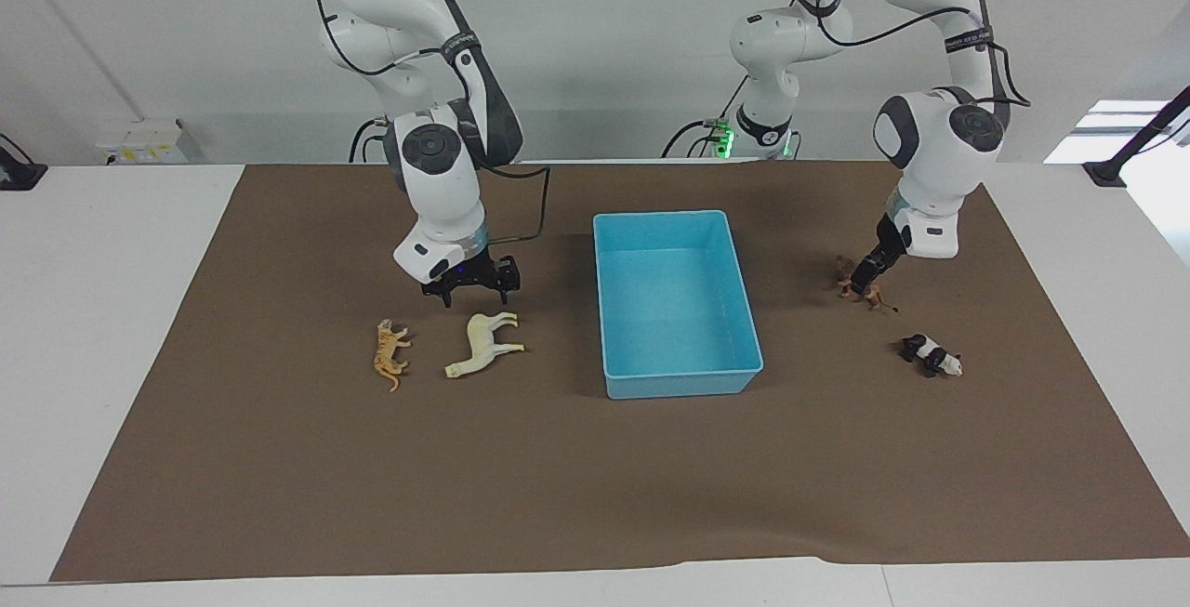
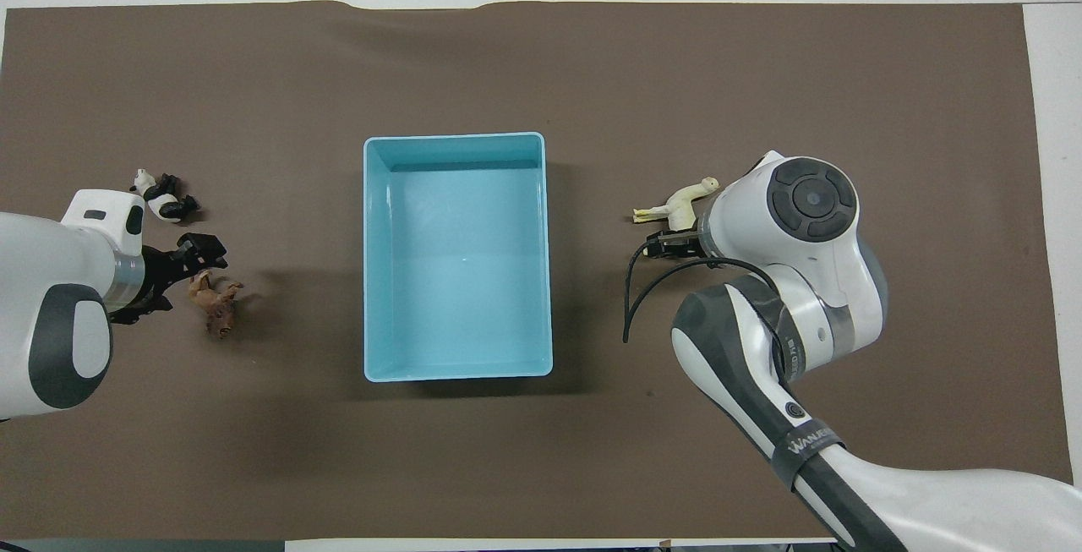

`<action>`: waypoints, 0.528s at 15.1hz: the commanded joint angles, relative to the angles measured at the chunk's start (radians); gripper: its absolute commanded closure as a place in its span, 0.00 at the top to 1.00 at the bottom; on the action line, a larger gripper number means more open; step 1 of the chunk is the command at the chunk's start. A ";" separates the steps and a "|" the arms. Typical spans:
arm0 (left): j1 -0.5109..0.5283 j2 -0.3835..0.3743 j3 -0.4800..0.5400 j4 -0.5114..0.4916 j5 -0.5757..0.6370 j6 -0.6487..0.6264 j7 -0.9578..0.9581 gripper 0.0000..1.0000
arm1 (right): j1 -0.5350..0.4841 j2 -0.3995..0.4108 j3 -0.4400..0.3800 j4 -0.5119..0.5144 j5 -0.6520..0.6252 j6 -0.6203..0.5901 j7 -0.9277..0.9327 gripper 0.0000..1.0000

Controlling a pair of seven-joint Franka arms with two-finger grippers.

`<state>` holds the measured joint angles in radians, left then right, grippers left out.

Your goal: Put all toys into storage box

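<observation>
Toys all lie outside the storage box (image 1: 677, 300); at its nine o'clock my right gripper (image 1: 469, 285), fingers spread, hangs over the cream animal (image 1: 483, 342), so I'd straddle its body; at three o'clock my left gripper (image 1: 871, 277) meets the lion (image 1: 860, 287), fingers spread too.

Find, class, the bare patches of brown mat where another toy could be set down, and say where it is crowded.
Bare: the wide strip of mat from the storage box to the table edge farthest from the robots. Crowded: beside the box toward the right arm's end, tiger, cream animal and right gripper; toward the left arm's end, lion, panda and left gripper.
</observation>
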<state>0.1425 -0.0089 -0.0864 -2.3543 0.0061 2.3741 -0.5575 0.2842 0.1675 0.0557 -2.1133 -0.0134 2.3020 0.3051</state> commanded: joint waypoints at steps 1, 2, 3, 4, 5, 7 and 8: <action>0.019 -0.005 -0.004 -0.059 -0.012 0.089 -0.024 1.00 | 0.003 0.021 -0.004 -0.024 0.001 0.060 -0.024 1.00; 0.019 -0.003 -0.004 -0.063 -0.012 0.094 -0.024 1.00 | 0.000 0.030 -0.004 -0.022 -0.002 0.066 -0.024 1.00; 0.020 -0.002 -0.004 -0.069 -0.012 0.100 -0.024 1.00 | -0.003 0.035 -0.005 -0.022 -0.008 0.070 -0.024 1.00; 0.020 -0.002 -0.004 -0.079 -0.012 0.111 -0.022 1.00 | -0.010 0.043 -0.004 -0.019 -0.020 0.071 -0.024 1.00; 0.020 -0.003 -0.004 -0.095 -0.012 0.129 -0.021 1.00 | -0.011 0.049 -0.004 -0.014 -0.023 0.082 -0.026 1.00; 0.019 -0.002 -0.004 -0.125 -0.012 0.177 -0.022 1.00 | -0.010 0.069 -0.004 -0.002 -0.023 0.100 -0.023 1.00; 0.019 0.000 -0.004 -0.129 -0.012 0.183 -0.022 1.00 | -0.010 0.078 -0.004 0.006 -0.023 0.103 -0.023 1.00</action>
<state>0.1532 0.0028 -0.0857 -2.4420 0.0061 2.5058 -0.5729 0.2815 0.2215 0.0512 -2.1257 -0.0254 2.3840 0.3008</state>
